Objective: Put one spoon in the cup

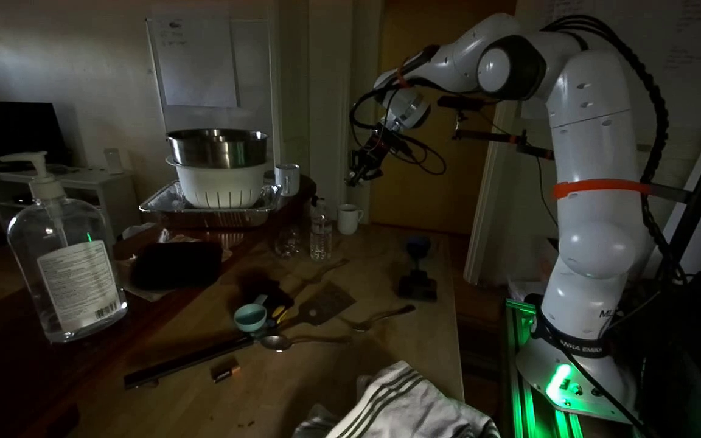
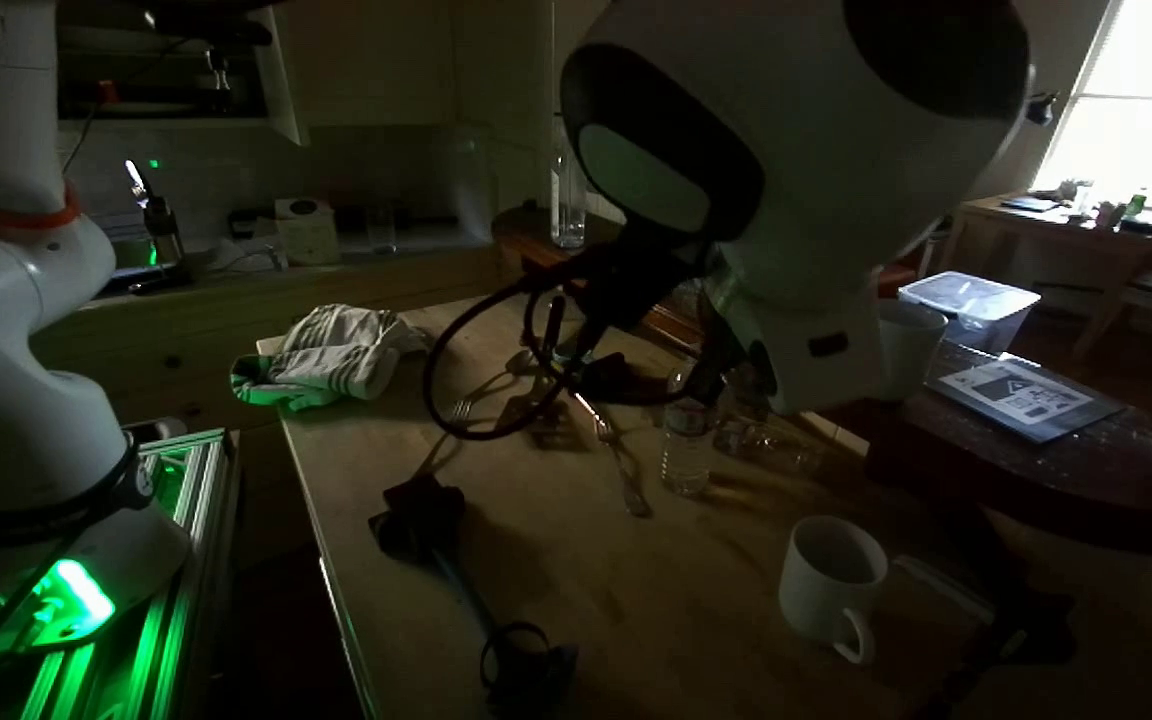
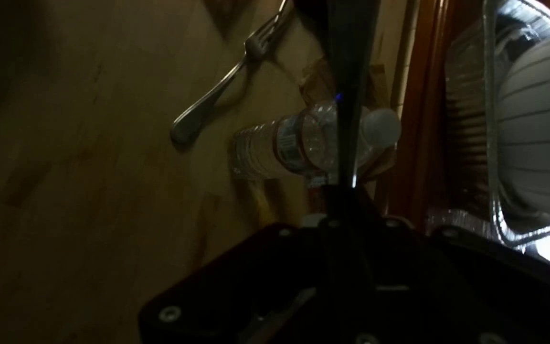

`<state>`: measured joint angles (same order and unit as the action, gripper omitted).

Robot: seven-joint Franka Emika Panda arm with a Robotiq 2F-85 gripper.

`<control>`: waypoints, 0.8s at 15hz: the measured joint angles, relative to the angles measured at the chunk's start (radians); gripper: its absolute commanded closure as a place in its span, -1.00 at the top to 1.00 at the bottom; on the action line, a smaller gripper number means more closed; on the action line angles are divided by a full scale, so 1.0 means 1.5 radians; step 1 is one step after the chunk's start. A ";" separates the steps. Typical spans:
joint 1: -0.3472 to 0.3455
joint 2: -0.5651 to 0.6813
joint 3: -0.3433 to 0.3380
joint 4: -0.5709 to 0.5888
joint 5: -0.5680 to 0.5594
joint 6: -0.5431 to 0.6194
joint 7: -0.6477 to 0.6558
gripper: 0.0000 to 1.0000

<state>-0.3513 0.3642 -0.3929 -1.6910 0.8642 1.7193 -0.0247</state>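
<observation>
Zero spoons to be seen in the teal-green cup [image 1: 250,317], so judged unfinished. Lying on the counter [image 1: 265,395] in an exterior view: that same cup, mouth seemingly up, near a dark turner [image 1: 329,304]. Just outside it, a metal spoon [image 1: 280,343], bowl toward the cup; cannot tell touching from barely apart.

From the wrist view, would call the jaws closed up at the tips around a thin metallic strip [image 3: 350,95], running past the top edge there. Might be a spoon handle, going by shape and sheen, but cannot confirm: no bowl in sight, and too dark in both exterior views to make out a load. Below, in that same wrist view, a fork [image 3: 257,46] and a clear water bottle [image 3: 275,145], but no cup.

Would guess pick-up done, if indeed a spoon, and placing not yet begun, given jaws high above the counter and well apart from the cup. Left to do: carry across to the cup, lower one end inside the rim, let go. If no spoon after all, more left: set the strip down, then take the one beside the cup.
</observation>
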 measured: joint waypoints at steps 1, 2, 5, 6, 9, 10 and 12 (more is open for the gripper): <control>-0.022 0.021 0.010 0.021 0.021 -0.011 0.016 -0.83; -0.037 0.037 0.019 0.036 0.035 -0.016 0.026 -0.83; -0.043 0.053 0.029 0.053 0.044 -0.018 0.039 -0.96; -0.043 0.053 0.032 0.055 0.044 -0.018 0.042 -0.96; -0.051 0.065 0.039 0.067 0.044 -0.018 0.076 -0.96; -0.056 0.076 0.042 0.078 0.045 -0.018 0.093 -0.96; -0.066 0.104 0.048 0.105 0.054 -0.017 0.127 -0.96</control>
<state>-0.4510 0.5201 -0.3206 -1.5333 0.9447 1.6934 0.1657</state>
